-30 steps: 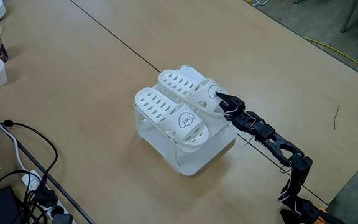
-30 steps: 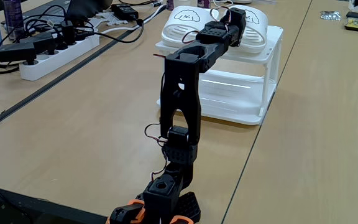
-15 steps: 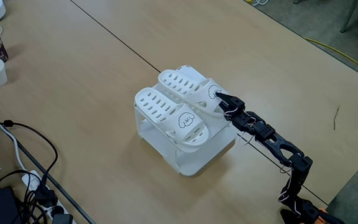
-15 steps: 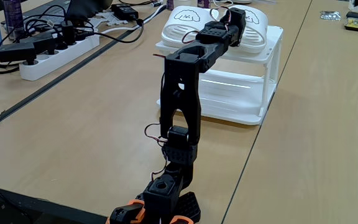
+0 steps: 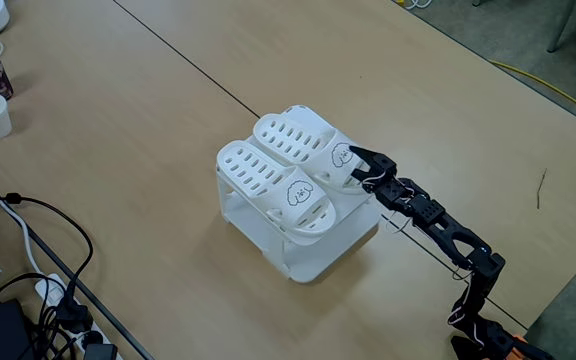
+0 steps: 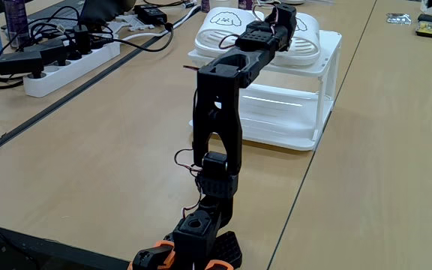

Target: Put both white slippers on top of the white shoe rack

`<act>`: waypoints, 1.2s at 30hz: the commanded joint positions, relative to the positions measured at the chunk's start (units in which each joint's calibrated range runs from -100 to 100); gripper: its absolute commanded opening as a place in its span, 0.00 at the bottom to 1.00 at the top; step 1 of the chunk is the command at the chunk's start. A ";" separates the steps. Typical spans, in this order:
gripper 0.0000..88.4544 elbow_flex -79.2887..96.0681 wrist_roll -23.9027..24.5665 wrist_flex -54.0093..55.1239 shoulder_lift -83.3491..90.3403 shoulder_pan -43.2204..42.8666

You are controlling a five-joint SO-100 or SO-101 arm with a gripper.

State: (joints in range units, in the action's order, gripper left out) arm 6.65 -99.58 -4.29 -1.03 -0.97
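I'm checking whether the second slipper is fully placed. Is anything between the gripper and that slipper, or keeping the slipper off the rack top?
Nothing visible does. The gripper sits right at the strap end of the far slipper, which already lies on the white shoe rack beside the other slipper.

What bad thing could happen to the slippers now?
Both slippers lie on the rack, toes near its edge. The claw is open, right at the toe of the far slipper. If it catches the strap as it backs off, it may drag that slipper off. It could also bump the near slipper, lying close beside it, so that one slides too.
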 commanded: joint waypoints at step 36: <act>0.25 10.99 -0.42 0.24 14.70 -0.84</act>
State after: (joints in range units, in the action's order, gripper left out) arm 17.79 -99.58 -4.29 7.30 -2.32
